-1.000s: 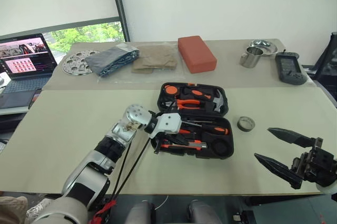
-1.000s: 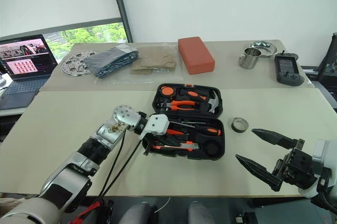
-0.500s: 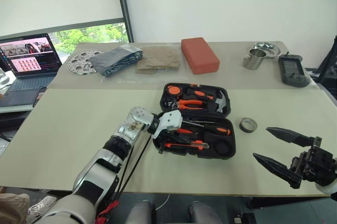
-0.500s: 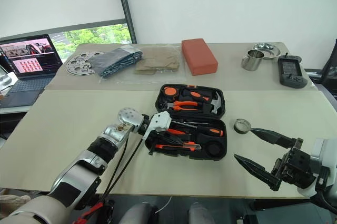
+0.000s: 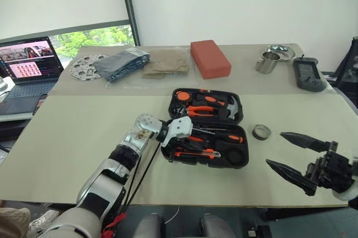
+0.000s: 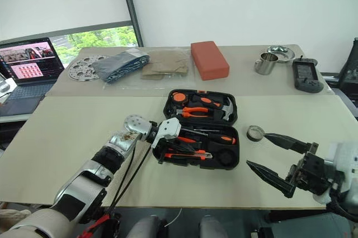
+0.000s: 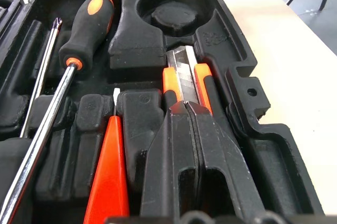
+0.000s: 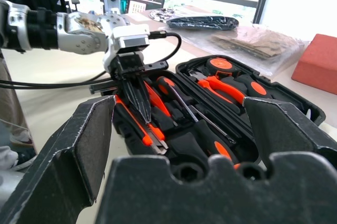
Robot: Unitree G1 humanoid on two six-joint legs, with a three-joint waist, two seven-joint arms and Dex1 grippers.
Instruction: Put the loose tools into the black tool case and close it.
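The black tool case point(image 5: 206, 127) lies open mid-table, holding screwdrivers point(image 7: 62, 84) and a utility knife point(image 7: 185, 79) lying lengthwise across its near tray. The left gripper point(image 7: 194, 121), fingers closed, rests over the knife; the right gripper point(image 5: 291, 152) hovers spread beside the tape roll point(image 5: 260, 132).

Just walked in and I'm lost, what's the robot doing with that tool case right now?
It is packing an open black tool case on the table. The left claw is shut, its tips down on the utility knife in the case's front half, beside a screwdriver in its slot. The right claw hangs open to the case's right. A small tape roll lies on the table outside the case.
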